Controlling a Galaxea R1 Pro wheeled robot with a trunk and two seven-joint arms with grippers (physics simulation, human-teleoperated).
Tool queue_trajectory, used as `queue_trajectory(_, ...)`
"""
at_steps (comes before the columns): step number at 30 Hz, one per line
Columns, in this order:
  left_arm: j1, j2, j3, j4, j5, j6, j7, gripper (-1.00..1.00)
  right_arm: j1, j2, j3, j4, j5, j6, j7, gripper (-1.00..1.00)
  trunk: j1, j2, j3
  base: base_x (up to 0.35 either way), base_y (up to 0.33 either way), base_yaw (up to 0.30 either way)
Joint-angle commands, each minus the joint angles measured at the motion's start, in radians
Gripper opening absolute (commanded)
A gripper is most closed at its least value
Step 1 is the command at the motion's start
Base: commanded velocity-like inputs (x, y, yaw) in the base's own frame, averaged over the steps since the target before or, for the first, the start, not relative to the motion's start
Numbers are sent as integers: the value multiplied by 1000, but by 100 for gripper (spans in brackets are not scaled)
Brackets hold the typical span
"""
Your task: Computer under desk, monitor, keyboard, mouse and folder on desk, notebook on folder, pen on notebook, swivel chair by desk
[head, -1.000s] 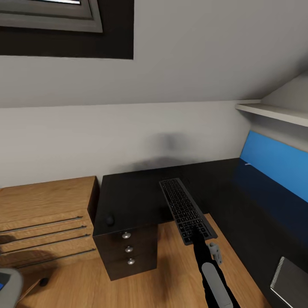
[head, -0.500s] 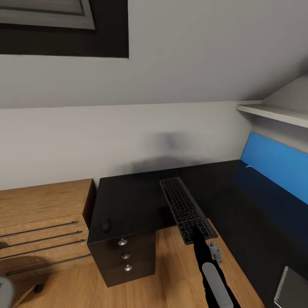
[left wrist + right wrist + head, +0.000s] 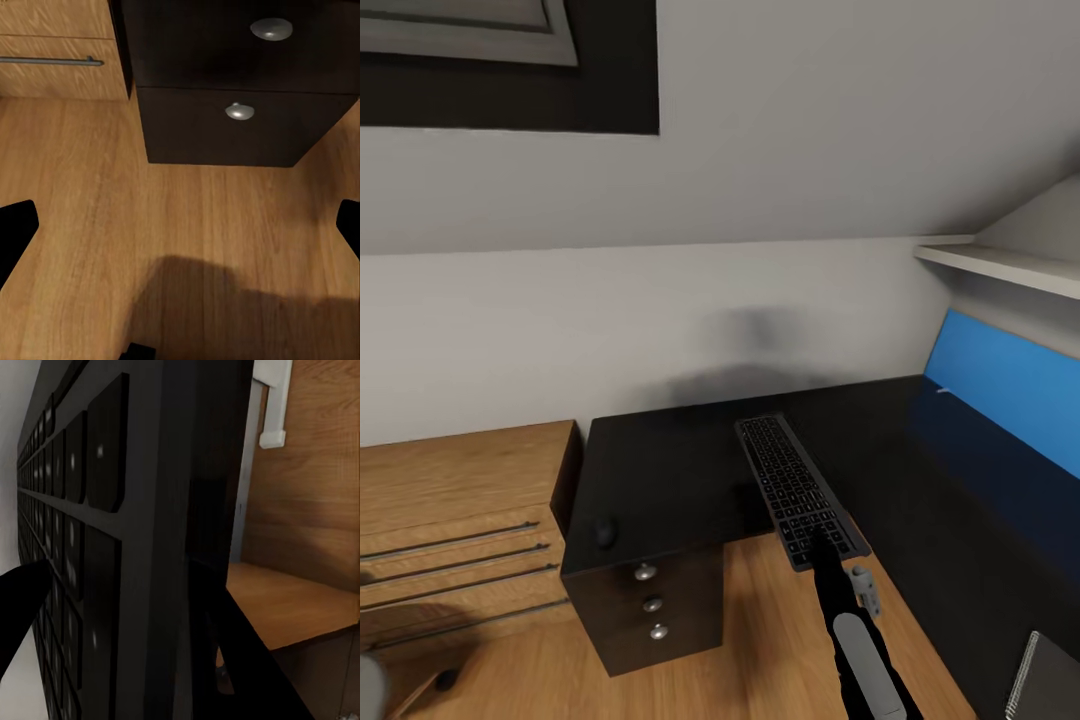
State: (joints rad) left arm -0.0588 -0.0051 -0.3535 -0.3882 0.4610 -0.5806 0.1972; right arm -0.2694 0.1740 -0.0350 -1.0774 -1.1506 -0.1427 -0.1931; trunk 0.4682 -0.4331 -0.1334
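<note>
item: workspace tidy, bedroom; state at this moment, judged from how things lie

keyboard [image 3: 798,492]: carried in the air by the right gripper [image 3: 822,540], which pinches its near short end; in the right wrist view the dark fingers [image 3: 225,645] clamp on the frame edge, keys running away from the camera. it hangs over the near edge of the black desktop [image 3: 690,470], not yet laid flat. no monitor shows, so whether this spot is next to it cannot be told

mouse [image 3: 603,531]: small dark oval resting on the black desktop near its front left corner, well apart from the keyboard; placement beside the keyboard looks still to do

notebook [image 3: 1052,680]: grey cover at the lower right corner of the head view, lying on the dark surface there; not stacked on anything blue that shows

blue panel [image 3: 1005,385]: stands along the right wall; whether it is the folder cannot be told

left gripper [image 3: 180,225]: fingers spread wide, holding nothing, pointed at the wood floor [image 3: 180,225]

containers: black drawer unit [image 3: 650,605] under the desktop, three round knobs, all drawers shut; oak drawers [image 3: 455,560] just beside it, also shut; contents hidden

outstanding: keyboard set-down and, it seems, every later step
</note>
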Motion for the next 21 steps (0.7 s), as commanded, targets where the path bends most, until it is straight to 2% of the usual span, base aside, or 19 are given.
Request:
queue_trajectory(1,-1,1,-9,0,4,-4,8,100,-1,0,0,-1,-12,-5,2,-100,1,-2,-2,238,0,0)
queue_trajectory(6,-1,1,-9,0,4,-4,8,100,-1,0,0,-1,-12,-5,1,-100,1,-2,-2,201,0,0)
queue_trajectory(13,-1,-2,-10,-2,2,-4,-7,100,-1,0,-3,-1,-11,-5,1,-100,1,-2,-2,36,0,0)
queue_trajectory(16,-1,-25,-10,-3,3,-2,-30,100,-1,0,-4,-1,-11,-5,1,-100,1,-2,-2,6,0,0)
queue_trajectory(21,-1,-49,-9,-3,4,3,-40,100,-1,0,-7,-1,-11,-4,0,-100,1,-2,-2,2,0,0)
